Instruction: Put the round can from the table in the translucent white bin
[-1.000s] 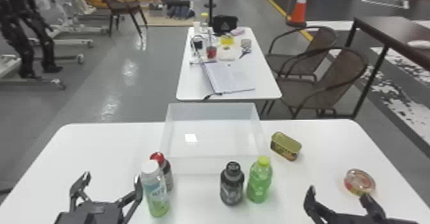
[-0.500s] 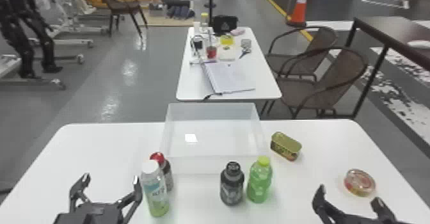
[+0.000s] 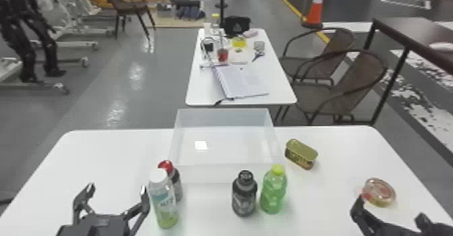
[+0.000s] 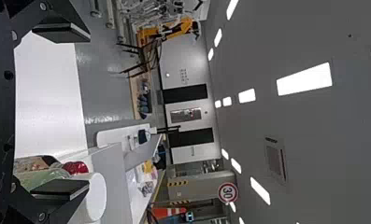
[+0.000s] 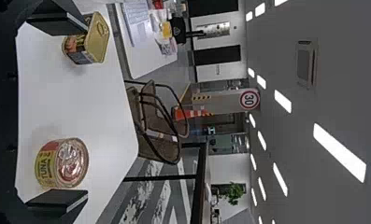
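At the left, the left gripper [image 3: 117, 186] is held over the near side of the table with its fingers wide and nothing in them; probably it is parked, because the can is at the other side; next to it stand a white-capped bottle [image 3: 163, 201] and a red-capped bottle [image 3: 176, 184], upright; the translucent white bin [image 3: 209, 174] is placed at the middle, likely so that either arm can reach it; a black bottle [image 3: 244, 195] and a green bottle [image 3: 273, 191] stand before its near wall, so the can should be carried above them or around them; a rectangular tin [image 3: 301, 154] lies flat beside the bin.

The round can [image 3: 379, 192] rests flat on the table, toward the right edge; the right gripper [image 5: 85, 112] holds its fingers wide, with nothing between them, I think to be ready for the can's round side; the next step should be to line up and lower before closing.

The surface is a smooth white table [image 3: 101, 157] with rounded corners; behind it, on the grey floor [image 3: 145, 73], there are, from the left, a brown chair [image 3: 126, 2], a second white table [image 3: 199, 90] with an open notebook [image 3: 242, 80], an orange cone [image 3: 316, 7] and woven armchairs [image 3: 357, 73].
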